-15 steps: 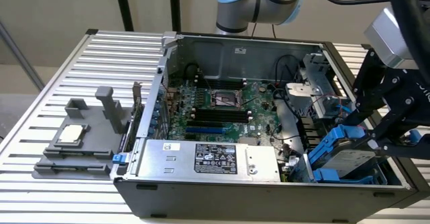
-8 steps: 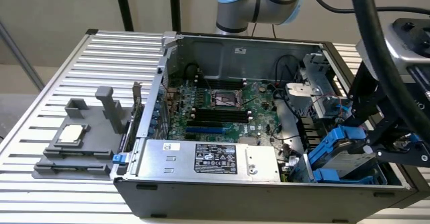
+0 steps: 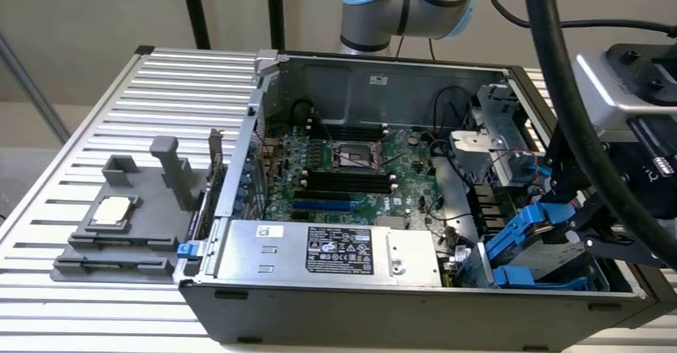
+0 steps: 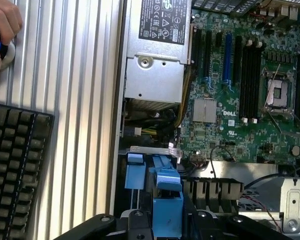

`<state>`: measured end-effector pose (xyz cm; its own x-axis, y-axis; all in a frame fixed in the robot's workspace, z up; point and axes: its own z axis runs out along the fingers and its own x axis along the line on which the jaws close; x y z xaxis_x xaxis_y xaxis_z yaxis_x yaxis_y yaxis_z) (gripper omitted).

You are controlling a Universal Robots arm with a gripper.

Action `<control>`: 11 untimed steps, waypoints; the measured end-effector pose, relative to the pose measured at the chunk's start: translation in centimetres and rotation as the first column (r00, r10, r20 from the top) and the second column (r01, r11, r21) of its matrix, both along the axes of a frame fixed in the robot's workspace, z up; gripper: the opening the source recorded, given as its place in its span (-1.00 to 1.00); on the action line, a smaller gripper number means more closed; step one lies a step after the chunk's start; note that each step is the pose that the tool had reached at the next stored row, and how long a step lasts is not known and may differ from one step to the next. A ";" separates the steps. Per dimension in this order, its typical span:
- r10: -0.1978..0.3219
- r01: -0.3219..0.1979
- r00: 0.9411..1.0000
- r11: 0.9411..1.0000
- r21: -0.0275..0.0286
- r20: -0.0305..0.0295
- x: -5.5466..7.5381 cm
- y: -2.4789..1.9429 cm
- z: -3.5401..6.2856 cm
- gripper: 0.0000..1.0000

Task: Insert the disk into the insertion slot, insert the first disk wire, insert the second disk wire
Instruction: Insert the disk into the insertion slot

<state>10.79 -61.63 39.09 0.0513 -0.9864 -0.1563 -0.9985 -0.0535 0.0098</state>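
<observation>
The open computer case point(image 3: 423, 309) lies on a slatted metal table. The insertion slot point(image 3: 529, 278), a cage with bright blue clips, is in the case corner at the exterior view's right. My gripper point(image 3: 592, 226) hangs over that corner, below thick black cables. In the wrist view, my gripper point(image 4: 167, 227) has an upright bright blue plastic piece point(image 4: 167, 205) right at it, with paler blue rails point(image 4: 135, 175) beside. I cannot tell whether that piece belongs to the disk or to the slot. The disk's silver body shows between the blue clips in the exterior view. Thin loose wires point(image 4: 255, 200) lie near the cage.
A silver labelled power supply box point(image 3: 333, 251) fills the case's front. The green motherboard point(image 3: 349, 170) lies behind it. A grey multi-slot stand point(image 3: 127, 226) sits on the table point(image 3: 106, 115) at the exterior view's left. A black keyboard point(image 4: 15, 170) and a person's hand point(image 4: 2, 35) are beside the case.
</observation>
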 end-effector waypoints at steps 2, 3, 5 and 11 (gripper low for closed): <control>0.000 0.000 1.000 1.000 0.000 0.000 0.0 0.00 0.01 -0.34; 0.001 -0.001 1.000 1.000 0.001 0.000 0.0 0.00 0.05 -0.34; 0.002 -0.002 1.000 1.000 0.002 0.000 0.0 0.00 0.17 -0.34; 0.008 -0.008 1.000 1.000 0.000 0.000 -0.1 0.00 1.05 -0.34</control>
